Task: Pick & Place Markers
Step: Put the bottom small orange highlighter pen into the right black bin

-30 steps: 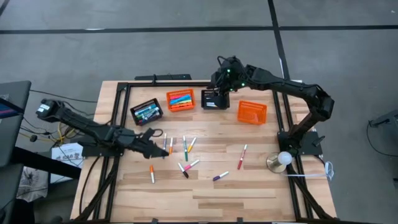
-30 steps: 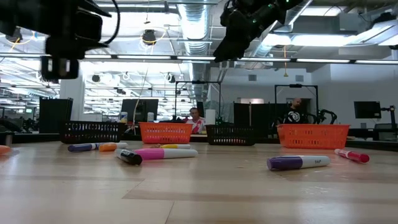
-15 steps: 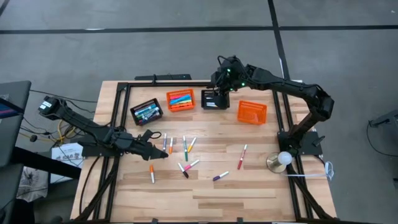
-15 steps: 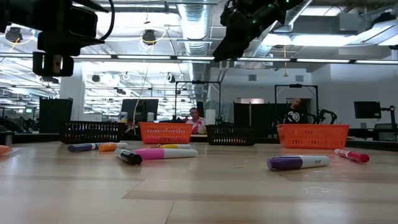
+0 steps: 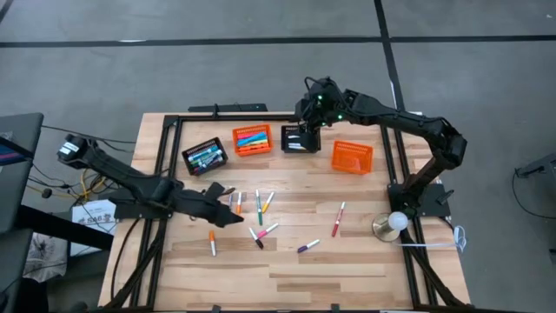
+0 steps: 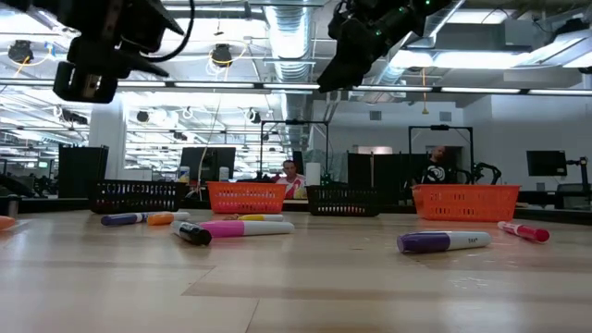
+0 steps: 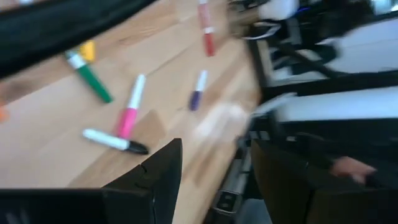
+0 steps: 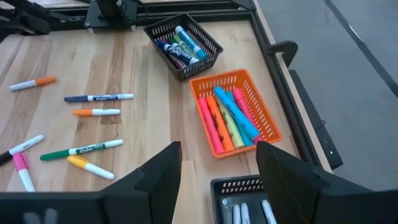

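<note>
Several markers lie loose on the wooden table (image 5: 365,261): a green one (image 5: 258,207), a pink one (image 5: 267,229), a purple one (image 5: 307,247), a red one (image 5: 338,218) and an orange one (image 5: 211,243). My left gripper (image 5: 229,215) hangs open above the table, just left of the middle cluster. In its wrist view the pink marker (image 7: 129,115) and a black-capped one (image 7: 115,142) lie ahead of the left gripper (image 7: 214,180). My right gripper (image 5: 304,124) stays open, high over a black basket (image 5: 300,139) at the far side, with nothing between its fingers (image 8: 163,177).
Four mesh baskets stand in a row at the far side: black (image 5: 205,156) and orange (image 5: 252,139) ones holding markers, the black one under my right gripper, and an orange one (image 5: 352,156) on the right. A dark frame (image 5: 169,148) borders the table. A lamp (image 5: 395,222) stands at the right.
My left gripper has stayed at about the same height and moved slightly toward the table's right edge over the marker cluster, tipping its fingers as it goes. It stays open and nothing on the table has moved.
</note>
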`<action>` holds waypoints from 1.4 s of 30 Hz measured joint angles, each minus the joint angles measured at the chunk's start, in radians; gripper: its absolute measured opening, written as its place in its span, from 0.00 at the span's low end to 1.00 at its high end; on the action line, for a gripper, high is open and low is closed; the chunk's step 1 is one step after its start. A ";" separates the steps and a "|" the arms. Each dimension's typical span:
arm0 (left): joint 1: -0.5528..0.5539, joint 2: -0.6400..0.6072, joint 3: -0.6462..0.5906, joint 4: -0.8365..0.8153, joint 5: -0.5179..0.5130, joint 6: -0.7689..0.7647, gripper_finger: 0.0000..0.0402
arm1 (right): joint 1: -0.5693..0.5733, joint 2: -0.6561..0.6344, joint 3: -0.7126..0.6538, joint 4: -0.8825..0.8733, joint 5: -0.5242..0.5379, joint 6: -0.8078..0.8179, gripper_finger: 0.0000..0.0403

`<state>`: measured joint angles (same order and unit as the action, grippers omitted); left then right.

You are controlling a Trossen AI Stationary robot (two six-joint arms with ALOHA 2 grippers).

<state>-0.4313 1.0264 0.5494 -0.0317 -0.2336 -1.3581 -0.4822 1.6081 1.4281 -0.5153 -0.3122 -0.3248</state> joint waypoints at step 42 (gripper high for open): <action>-0.268 0.331 0.141 -0.620 0.094 -0.823 0.47 | -0.006 0.000 0.000 0.022 -0.002 -0.016 0.49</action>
<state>-0.6991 1.3579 0.6907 -0.6514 -0.1397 -2.1815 -0.4880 1.6081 1.4277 -0.4931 -0.3141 -0.3408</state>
